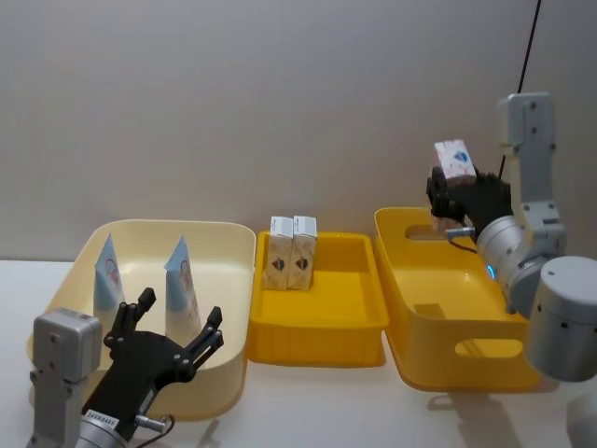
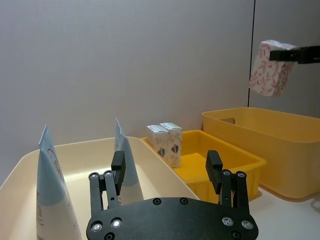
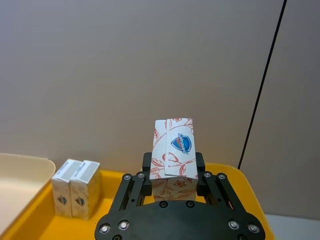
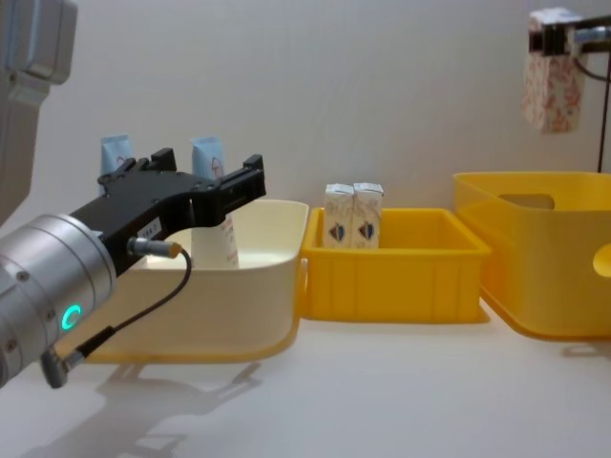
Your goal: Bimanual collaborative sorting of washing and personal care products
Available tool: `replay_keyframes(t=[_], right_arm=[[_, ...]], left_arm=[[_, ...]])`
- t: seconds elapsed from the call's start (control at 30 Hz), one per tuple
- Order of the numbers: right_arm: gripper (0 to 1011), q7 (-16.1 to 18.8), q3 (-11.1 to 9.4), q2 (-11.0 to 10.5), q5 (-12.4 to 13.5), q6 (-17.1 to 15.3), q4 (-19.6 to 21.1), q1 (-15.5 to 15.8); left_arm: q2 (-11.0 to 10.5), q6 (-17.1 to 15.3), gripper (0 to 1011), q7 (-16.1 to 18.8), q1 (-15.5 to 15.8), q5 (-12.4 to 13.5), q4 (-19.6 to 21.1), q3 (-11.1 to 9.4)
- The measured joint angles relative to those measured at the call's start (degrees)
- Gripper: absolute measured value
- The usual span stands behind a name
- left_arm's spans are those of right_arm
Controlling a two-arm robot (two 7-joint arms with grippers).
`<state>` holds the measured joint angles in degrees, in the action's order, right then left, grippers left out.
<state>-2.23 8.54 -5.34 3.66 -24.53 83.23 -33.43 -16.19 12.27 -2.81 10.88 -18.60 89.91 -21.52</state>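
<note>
High over the far end of the deep yellow bin (image 1: 438, 359) on the right, the right gripper (image 1: 454, 187) held a small white carton (image 1: 454, 157) printed with a red floral pattern and a blue-red emblem. Its fingers (image 3: 200, 170) were clamped on the carton's upper sides, and the carton stood upright, well clear of the bin's rim.

Left of that bin sat a shallow yellow tray (image 1: 317, 329). At its far-left corner stood two more cartons (image 1: 301, 254), upright, side by side and touching.

Further left, a cream bin (image 1: 140, 238) held two pale-blue-and-white squeeze tubes, the left tube (image 1: 108, 275) and the right tube (image 1: 182, 280). Both stood with the flat crimped end up, apart from each other.

The left gripper (image 1: 179, 315) hovered over the near part of the cream bin, on the near side of the right tube. Its fingers (image 2: 118, 165) were spread wide and held nothing.

All three containers rested on a white desk (image 1: 317, 401), with the tray close between the two bins.
</note>
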Motion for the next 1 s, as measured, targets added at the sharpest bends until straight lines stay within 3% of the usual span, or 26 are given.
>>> replay_keyframes(t=[0.53,0.87,1.0], right_arm=[[450,1.44,-2.29,-0.08,1.16,-10.42,-5.15,-1.82],[450,1.10,-4.53,-0.19,1.54,-12.73,-5.96,-1.88],[542,0.96,-5.27,-0.27,1.60,-12.91,-5.90,-1.72]], left_arm=[[0.00,0.00,1002,0.00,0.00,0.00,0.00,0.00],[0.00,0.00,1002,0.00,0.00,0.00,0.00,0.00],[0.00,0.00,1002,0.00,0.00,0.00,0.00,0.00]])
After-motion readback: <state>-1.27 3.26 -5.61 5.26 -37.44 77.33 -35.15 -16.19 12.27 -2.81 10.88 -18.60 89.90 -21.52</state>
